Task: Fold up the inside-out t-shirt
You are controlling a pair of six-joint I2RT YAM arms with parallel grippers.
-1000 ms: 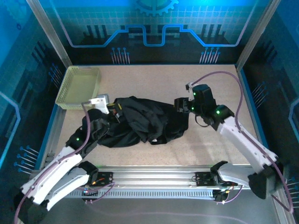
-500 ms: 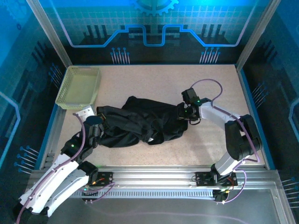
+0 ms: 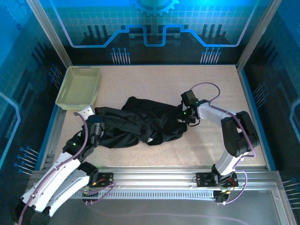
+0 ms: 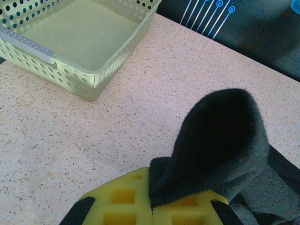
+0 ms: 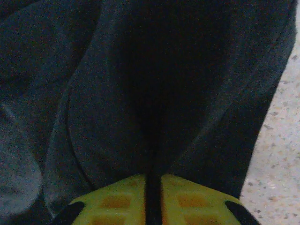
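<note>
**Inside-out t-shirt (image 3: 140,123): position and grip status**

All positions are given relative to the pale yellow-green mesh basket (image 3: 96,89).

1. Left gripper (image 3: 99,121). It sits just nearer than the basket's near-right corner and does not touch the basket. In the left wrist view, the left gripper (image 4: 151,206) has its 2 yellow pads pressed together on a fold of black fabric. The fold stands up above the pads as a rounded loop. Bare speckled table (image 4: 70,140) separates the pads from the basket (image 4: 70,77) beyond.

2. Inside-out t-shirt. It lies crumpled on the table (image 3: 215,145), to the right of the basket and nearer than it. The fabric is drawn sideways into a long, wrinkled band with several raised ridges. Its left end is at the left gripper, close to the basket's near-right corner. Its right end lies well to the right of the basket.

3. Right gripper (image 3: 182,117). It is well to the right of the basket, at the garment's right end. In the right wrist view, the right gripper (image 5: 152,199) has its 2 pads nearly touching, pinching a thin ridge of fabric in the slit between them. Folds fan out from that slit. A strip of table (image 5: 281,140) shows at the right edge.

4. Basket. It stands upright at the far-left corner of the table, open side up.
</note>
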